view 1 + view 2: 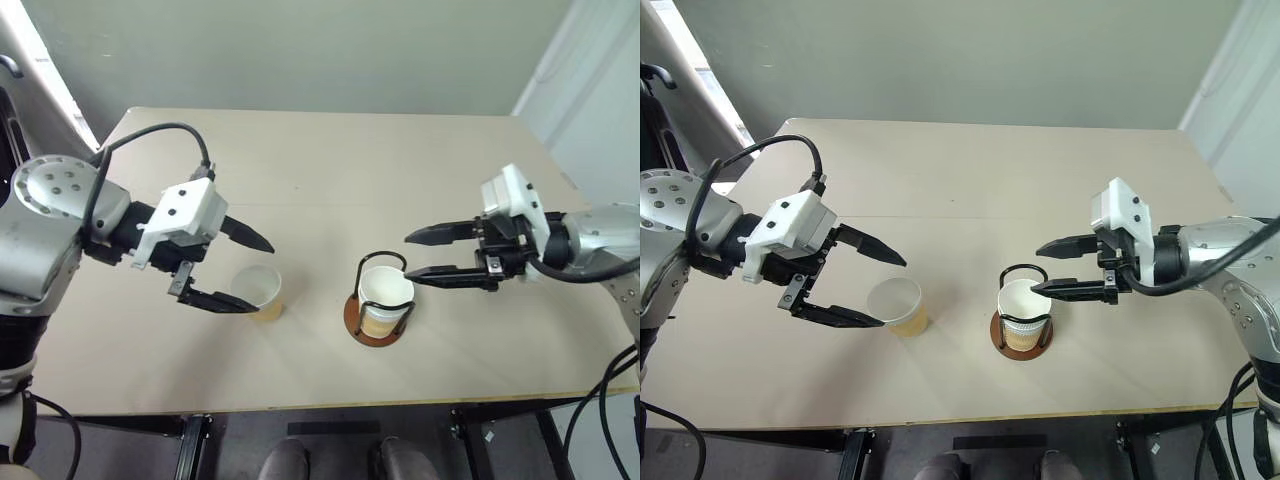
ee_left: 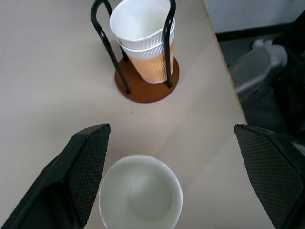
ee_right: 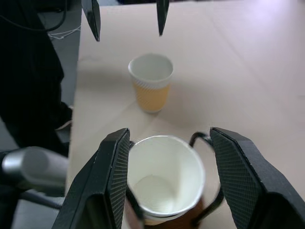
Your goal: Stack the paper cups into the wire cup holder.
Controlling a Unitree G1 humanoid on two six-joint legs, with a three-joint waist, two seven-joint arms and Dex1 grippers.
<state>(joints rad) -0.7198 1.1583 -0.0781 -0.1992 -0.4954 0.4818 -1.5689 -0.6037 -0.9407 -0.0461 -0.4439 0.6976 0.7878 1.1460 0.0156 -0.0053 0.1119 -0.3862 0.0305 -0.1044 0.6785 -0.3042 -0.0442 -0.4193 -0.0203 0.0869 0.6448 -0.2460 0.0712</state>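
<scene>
**Operator:** Where are the task items located?

**Technician:** Two paper cups [image 2: 145,45] are seen nested inside the wire cup holder [image 1: 378,300], which is set near the front edge of the desk [image 1: 320,160]. The stack is leaned slightly against one wire loop, probably because it was let go at an angle. The third cup [image 1: 258,290] is stood upright on the desk, to the holder's left and apart from it, rim up, so that it can be taken from the sides.

**Operator:** How are the tools set?

**Technician:** The left tool [image 1: 245,270] is spread wide, with one finger on either side of the loose cup. No contact is seen, so the cup is judged not yet gripped. The right tool [image 1: 425,255] is parted and nothing is pinched in it; its fingers are held well above the stacked rim.

**Operator:** What is required next?

**Technician:** The left tool would have to be closed on the loose cup below the rim. Excess pressure is to be avoided, since thin paper walls are easily crushed.
</scene>
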